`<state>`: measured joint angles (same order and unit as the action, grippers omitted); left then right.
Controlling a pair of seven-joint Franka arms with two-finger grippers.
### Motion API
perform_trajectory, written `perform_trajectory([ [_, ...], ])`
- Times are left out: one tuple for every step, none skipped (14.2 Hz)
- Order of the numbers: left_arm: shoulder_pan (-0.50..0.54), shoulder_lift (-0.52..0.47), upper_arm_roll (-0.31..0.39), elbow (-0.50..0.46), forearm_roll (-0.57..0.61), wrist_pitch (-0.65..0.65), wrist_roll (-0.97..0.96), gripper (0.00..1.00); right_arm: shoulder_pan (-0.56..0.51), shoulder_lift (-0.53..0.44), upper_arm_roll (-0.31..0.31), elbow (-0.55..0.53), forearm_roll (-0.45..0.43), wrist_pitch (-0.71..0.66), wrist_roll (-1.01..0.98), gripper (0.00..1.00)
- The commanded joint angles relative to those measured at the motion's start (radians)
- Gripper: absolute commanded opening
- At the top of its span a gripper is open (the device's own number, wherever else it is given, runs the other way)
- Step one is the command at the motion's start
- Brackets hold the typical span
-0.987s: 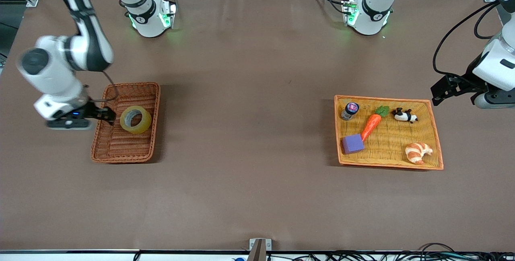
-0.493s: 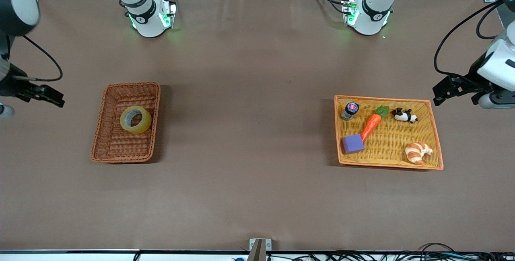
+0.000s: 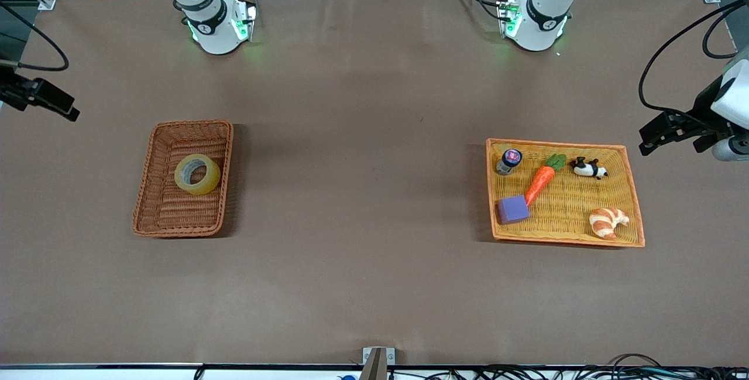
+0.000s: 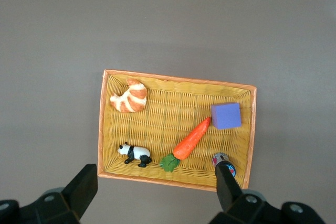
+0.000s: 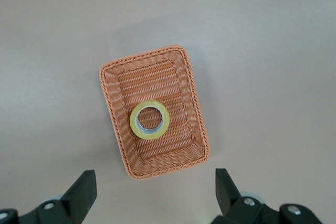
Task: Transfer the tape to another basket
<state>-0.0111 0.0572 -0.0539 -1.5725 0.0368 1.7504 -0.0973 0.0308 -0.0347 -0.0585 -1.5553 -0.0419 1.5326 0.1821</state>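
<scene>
Listing by view, front first. Tape [image 3: 197, 174]: lies flat in the basket [image 3: 153, 192], in its half farther from the camera, toward the right arm's end of the table. Right gripper [image 3: 51, 102]: up in the air over bare table at that same end, well apart from the basket, jaws spread, nothing between them. Orange-yellow tray [image 3: 635, 204]: toward the left arm's end, holding a small jar [image 3: 509, 161], carrot [image 3: 541, 180], panda figure [image 3: 587, 167], purple block [image 3: 513, 209] and croissant [image 3: 608, 222]. Left gripper [image 3: 670, 132]: aloft just off the tray's end, jaws apart, empty.

Left wrist view. Left gripper [image 4: 155, 190]: jaws wide, nothing held; tray [image 4: 101, 124] lies below, ahead of the fingertips, with all five items visible; the small jar [image 4: 222, 163] sits beside one fingertip.

Right wrist view. Right gripper [image 5: 153, 187]: jaws wide, empty; basket [image 5: 195, 108] lies below, ahead of the gap between the jaws, tape [image 5: 150, 120] flat on its woven floor, well apart from both fingers.
</scene>
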Motion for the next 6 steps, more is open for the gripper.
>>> perform_trajectory([
  [0.002,0.009,0.000,0.020,-0.015,-0.003,0.013,1.00,-0.015,-0.013,0.008,-0.017,0.019,-0.009,0.005,1.00],
  [0.000,0.009,0.000,0.020,-0.009,-0.003,0.014,1.00,-0.022,-0.011,0.008,-0.017,0.020,-0.012,0.004,1.00],
  [-0.001,0.009,0.000,0.020,-0.006,-0.003,0.014,1.00,-0.020,-0.011,0.008,-0.016,0.031,-0.012,0.005,1.00],
  [0.000,0.009,-0.001,0.020,-0.006,-0.003,0.014,1.00,-0.020,-0.010,0.003,-0.014,0.071,-0.014,0.002,1.00],
  [0.000,0.009,-0.001,0.022,-0.006,-0.003,0.014,1.00,-0.016,-0.010,-0.001,-0.012,0.082,-0.014,-0.009,1.00],
  [0.000,0.010,-0.001,0.032,-0.008,-0.003,0.014,1.00,-0.012,-0.007,-0.003,-0.009,0.080,-0.015,-0.032,1.00],
])
